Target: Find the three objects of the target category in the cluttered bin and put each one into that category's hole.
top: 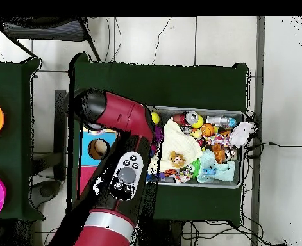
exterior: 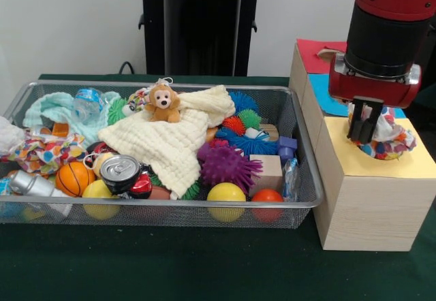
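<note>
My gripper [exterior: 364, 129] hangs over the hole in the yellow-topped wooden box [exterior: 371, 199], right of the wire bin [exterior: 300, 178]. Its fingers are shut on a crumpled white cloth with coloured dots [exterior: 392, 141], which sits partly down in the hole. In the bin lie a cream cloth [exterior: 170, 144], a mint cloth [exterior: 54, 110] and a dotted cloth [exterior: 41, 152]. In the overhead view the red arm [top: 118, 115] hides the gripper and the yellow box; the cream cloth [top: 177, 142] shows inside the bin [top: 198, 184].
Behind the yellow box stand a blue-topped box [exterior: 325, 95] and a red-topped box [exterior: 315, 54]; the blue box's hole [top: 99, 148] shows from above. The bin also holds a toy monkey [exterior: 163, 103], a can [exterior: 120, 171], balls and spiky toys.
</note>
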`<state>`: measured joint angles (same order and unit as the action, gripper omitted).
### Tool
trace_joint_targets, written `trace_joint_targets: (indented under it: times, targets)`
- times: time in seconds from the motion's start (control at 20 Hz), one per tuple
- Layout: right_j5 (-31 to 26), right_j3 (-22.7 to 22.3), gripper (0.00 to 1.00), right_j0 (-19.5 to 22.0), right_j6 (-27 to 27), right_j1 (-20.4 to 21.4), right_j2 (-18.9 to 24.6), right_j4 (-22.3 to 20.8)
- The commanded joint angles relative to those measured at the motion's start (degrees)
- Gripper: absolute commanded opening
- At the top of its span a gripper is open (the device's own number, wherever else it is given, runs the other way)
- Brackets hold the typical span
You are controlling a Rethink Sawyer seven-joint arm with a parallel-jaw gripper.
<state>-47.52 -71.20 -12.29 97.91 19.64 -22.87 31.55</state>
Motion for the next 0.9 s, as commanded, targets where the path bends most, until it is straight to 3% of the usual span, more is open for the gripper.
trace_joint_targets:
  times: [0.05,0.35,0.9]
  targets:
    - [0.85,-6.94,0.00,0.96,12.59,-1.73,7.81,1.09]
    - [3.01,-11.41,0.00,0.65,14.74,0.98,9.59,4.91]
    - [5.21,-15.41,0.00,0.29,15.04,2.36,12.21,9.95]
